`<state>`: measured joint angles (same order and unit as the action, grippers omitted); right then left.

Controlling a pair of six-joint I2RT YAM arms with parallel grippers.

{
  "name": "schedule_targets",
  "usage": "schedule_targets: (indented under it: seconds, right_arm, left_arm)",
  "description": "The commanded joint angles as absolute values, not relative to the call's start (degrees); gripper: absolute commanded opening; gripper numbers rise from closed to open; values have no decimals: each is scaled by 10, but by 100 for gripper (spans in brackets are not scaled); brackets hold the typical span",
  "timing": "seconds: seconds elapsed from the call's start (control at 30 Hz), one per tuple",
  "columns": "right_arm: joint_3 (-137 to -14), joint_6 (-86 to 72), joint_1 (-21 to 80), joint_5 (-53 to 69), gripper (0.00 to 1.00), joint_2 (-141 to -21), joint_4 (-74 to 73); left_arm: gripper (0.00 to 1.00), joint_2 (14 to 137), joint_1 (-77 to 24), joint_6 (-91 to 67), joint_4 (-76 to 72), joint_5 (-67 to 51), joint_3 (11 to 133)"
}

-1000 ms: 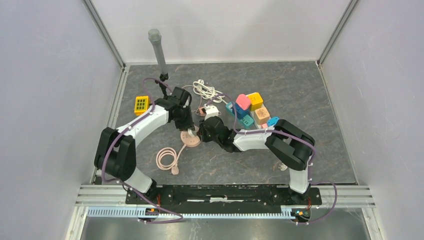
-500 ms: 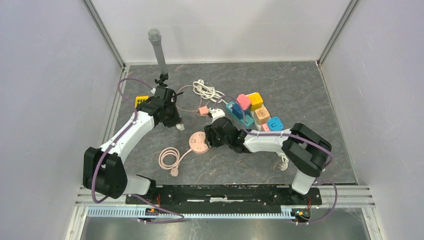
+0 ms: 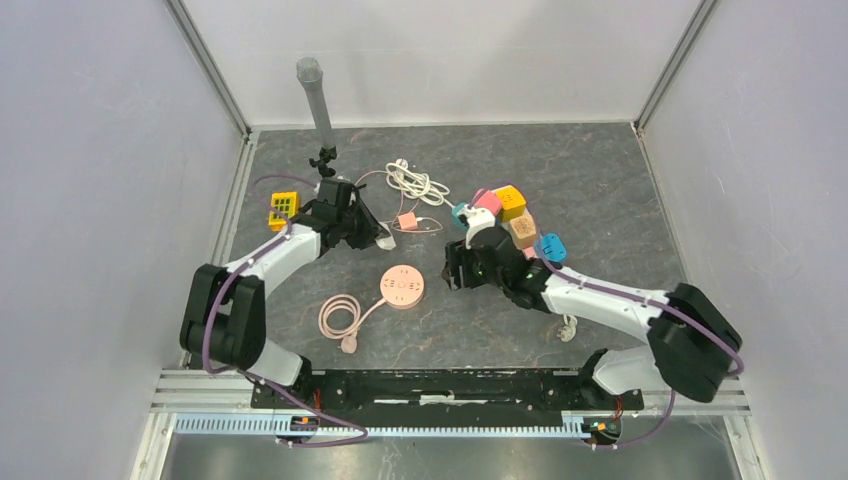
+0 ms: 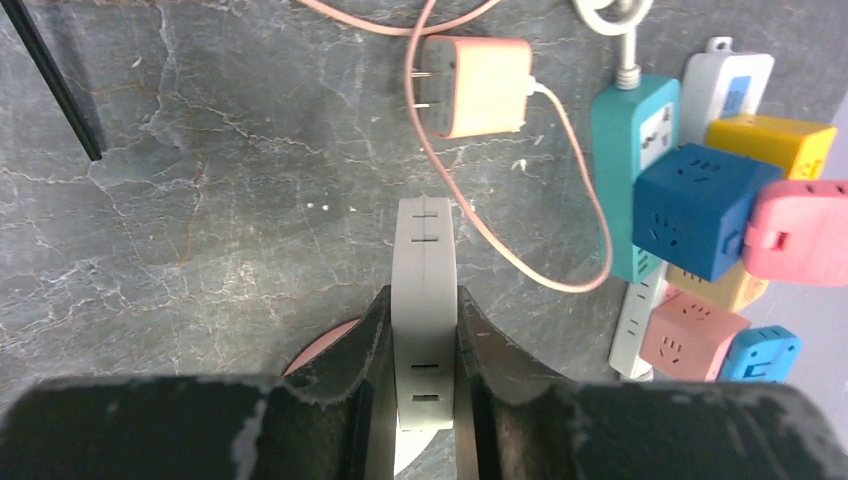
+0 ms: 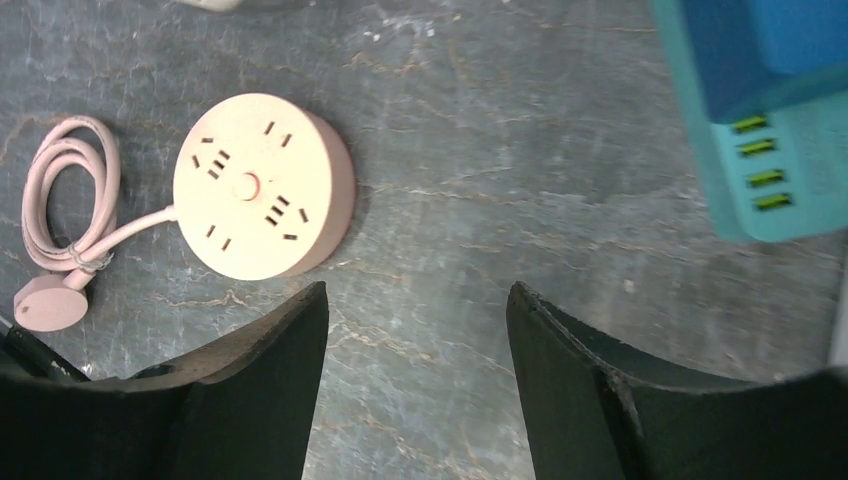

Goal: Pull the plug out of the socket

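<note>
Left wrist view: the left hand (image 4: 425, 312) pinches a flat grey slotted plug (image 4: 425, 240), while the right hand (image 5: 417, 300) gapes, the round pink socket (image 5: 262, 185) at its ten o'clock.

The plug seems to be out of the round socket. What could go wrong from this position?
The left gripper holds the grey plug right by the thin cable of the pink charger; lowered here, it may land on or snag it. The open right gripper hangs near the teal power strip; a sideways swing might knock it.
</note>
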<state>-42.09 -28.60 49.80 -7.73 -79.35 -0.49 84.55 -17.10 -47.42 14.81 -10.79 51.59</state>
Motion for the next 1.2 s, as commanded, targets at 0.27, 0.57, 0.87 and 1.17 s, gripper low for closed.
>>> schedule_targets:
  seconds: [0.27, 0.57, 0.87, 1.17]
  right_arm:
    - [-437, -230, 431, -143, 72, -671, -113]
    - [-465, -192, 381, -203, 80, -667, -164]
    - [-500, -167, 346, -302, 87, -645, -228]
    - [-477, -117, 327, -214, 94, -622, -159]
  left_arm:
    - [37, 930, -171, -513, 139, -63, 522]
    - [82, 877, -171, -486, 235, 44, 529]
    - [95, 741, -170, -429, 281, 36, 515]
    - [99, 691, -172, -390, 227, -147, 473]
